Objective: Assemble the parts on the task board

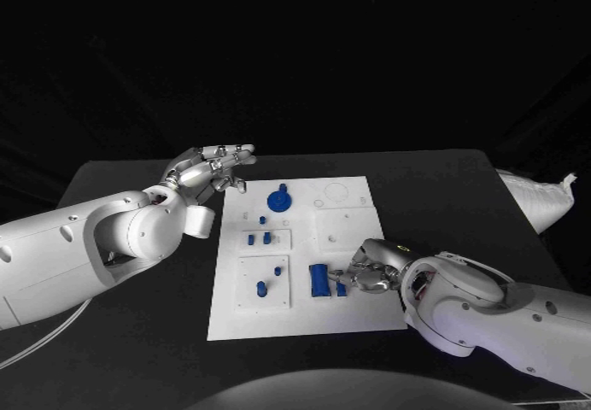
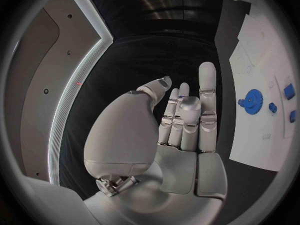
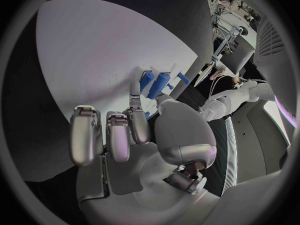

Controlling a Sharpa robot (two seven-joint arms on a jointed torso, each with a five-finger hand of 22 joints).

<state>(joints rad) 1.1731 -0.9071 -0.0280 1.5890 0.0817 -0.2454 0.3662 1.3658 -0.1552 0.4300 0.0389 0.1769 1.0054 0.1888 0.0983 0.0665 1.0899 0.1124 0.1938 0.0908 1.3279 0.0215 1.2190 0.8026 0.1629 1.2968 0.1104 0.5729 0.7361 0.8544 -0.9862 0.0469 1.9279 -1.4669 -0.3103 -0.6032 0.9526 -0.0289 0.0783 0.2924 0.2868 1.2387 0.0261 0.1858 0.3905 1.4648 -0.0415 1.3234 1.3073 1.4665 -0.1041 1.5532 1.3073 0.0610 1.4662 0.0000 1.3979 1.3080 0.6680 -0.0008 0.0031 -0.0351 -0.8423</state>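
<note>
Head view: smooth white task board (image 1: pixel 351 316), right hand (image 1: pixel 365 272) near a small blue part (image 1: pixel 342 289), left hand (image 1: pixel 212 167) spread, empty.

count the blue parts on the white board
About 8: a gear at the far end, three small pieces mid-board, two in the near-left panel, two by the right hand, which may hide more.

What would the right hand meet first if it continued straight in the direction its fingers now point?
Probably the blue cylinder lying on the task board. The right hand points toward the board's left side, and this part lies just beyond the fingertips. Whether they already touch it is unclear.
</note>
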